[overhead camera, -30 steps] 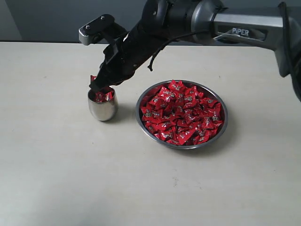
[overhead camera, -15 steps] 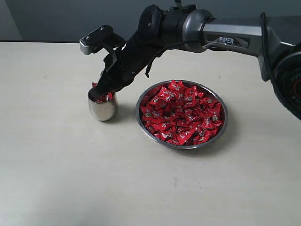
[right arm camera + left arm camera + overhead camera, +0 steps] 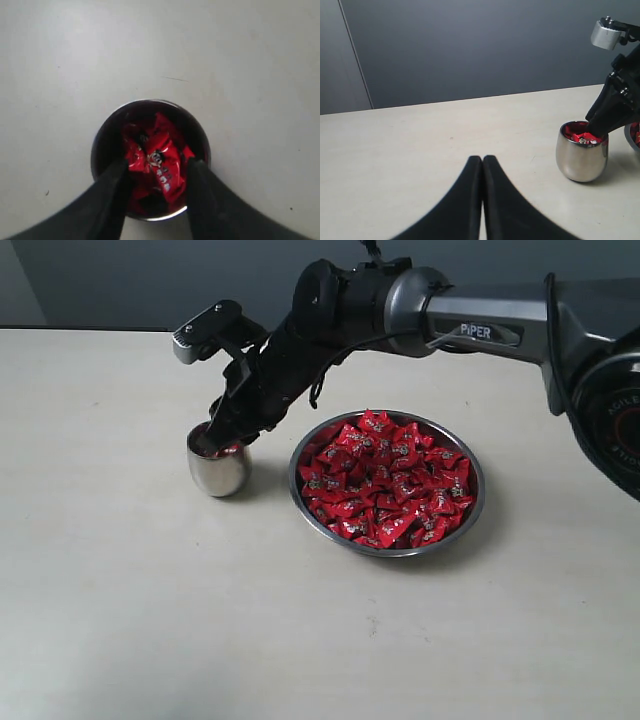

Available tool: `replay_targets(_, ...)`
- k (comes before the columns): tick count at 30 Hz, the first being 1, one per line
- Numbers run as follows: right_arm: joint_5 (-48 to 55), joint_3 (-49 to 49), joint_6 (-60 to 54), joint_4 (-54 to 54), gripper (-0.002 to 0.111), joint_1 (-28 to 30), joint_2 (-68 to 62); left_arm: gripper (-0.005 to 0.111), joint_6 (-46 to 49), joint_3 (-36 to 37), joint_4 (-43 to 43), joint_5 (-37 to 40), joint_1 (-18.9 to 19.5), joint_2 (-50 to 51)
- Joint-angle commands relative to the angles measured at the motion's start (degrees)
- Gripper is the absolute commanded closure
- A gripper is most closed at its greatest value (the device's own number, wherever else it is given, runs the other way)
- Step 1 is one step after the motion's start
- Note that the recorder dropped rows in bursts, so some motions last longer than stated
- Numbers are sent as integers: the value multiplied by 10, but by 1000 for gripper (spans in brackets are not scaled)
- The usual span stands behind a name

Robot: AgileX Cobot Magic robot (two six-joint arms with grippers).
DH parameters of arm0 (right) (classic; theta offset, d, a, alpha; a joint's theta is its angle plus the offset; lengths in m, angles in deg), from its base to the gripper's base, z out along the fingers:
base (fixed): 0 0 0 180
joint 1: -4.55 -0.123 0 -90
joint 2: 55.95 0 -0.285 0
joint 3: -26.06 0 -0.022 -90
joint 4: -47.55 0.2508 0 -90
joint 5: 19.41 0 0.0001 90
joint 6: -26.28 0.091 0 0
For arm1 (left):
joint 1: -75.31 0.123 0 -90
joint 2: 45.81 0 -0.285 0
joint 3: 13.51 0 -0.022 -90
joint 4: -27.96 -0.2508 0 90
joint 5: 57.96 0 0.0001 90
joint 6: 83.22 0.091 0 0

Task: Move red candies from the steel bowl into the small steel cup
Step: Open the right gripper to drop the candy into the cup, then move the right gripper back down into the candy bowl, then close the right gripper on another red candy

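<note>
Red candies in the cup: a few red candies (image 3: 159, 157) lie inside the small steel cup (image 3: 218, 472), heaped close to its rim; how many, I cannot tell.
Red candies not yet moved: by far the larger share fills the steel bowl (image 3: 385, 553), which stands just beside the cup without touching it.
Cup: upright on the counter (image 3: 150, 620), with no candy lying loose around it.
Right tool (image 3: 156, 165): directly over the cup with its tips dipped into the mouth. The jaws are spread, and the top candy rests between them on the pile rather than being pinched.
Left tool (image 3: 482, 160): well above the counter, well apart from the cup and facing it. Its fingers are pressed together with nothing between them.
Done so far: several candies are delivered, and the latest one looks dropped off inside the cup.
Left to do: judging by the full bowl, most of the transfer remains. The cup looks nearly full, though, so there is likely room for only a few more.
Step in hand: release over the cup. The likely next move is to lift clear of the cup and go to the bowl beside it for another candy.
</note>
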Motion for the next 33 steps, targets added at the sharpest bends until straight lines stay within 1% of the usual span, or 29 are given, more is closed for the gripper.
replay_targets(1,41,3,47,-52,70,1,44,106,-1,2,-1,-3,-2,-3)
replay_targets(7,86,-8,177,-173,70,6,90,106,-1,2,-1,-3,-2,-3)
replay_targets(10,84,-44,194,-200,67,18,112,106,-1,2,-1,-3,-2,-3)
replay_targets(13,65,-93,195,-202,65,38,135,106,-1,2,-1,-3,-2,-3)
replay_targets(23,-47,-272,195,-198,65,103,191,106,-1,2,-1,-3,-2,-3)
replay_targets(28,-102,-326,194,-187,65,134,195,106,-1,2,-1,-3,-2,-3)
replay_targets(33,-125,-350,194,-177,65,161,195,106,-1,2,-1,-3,-2,-3)
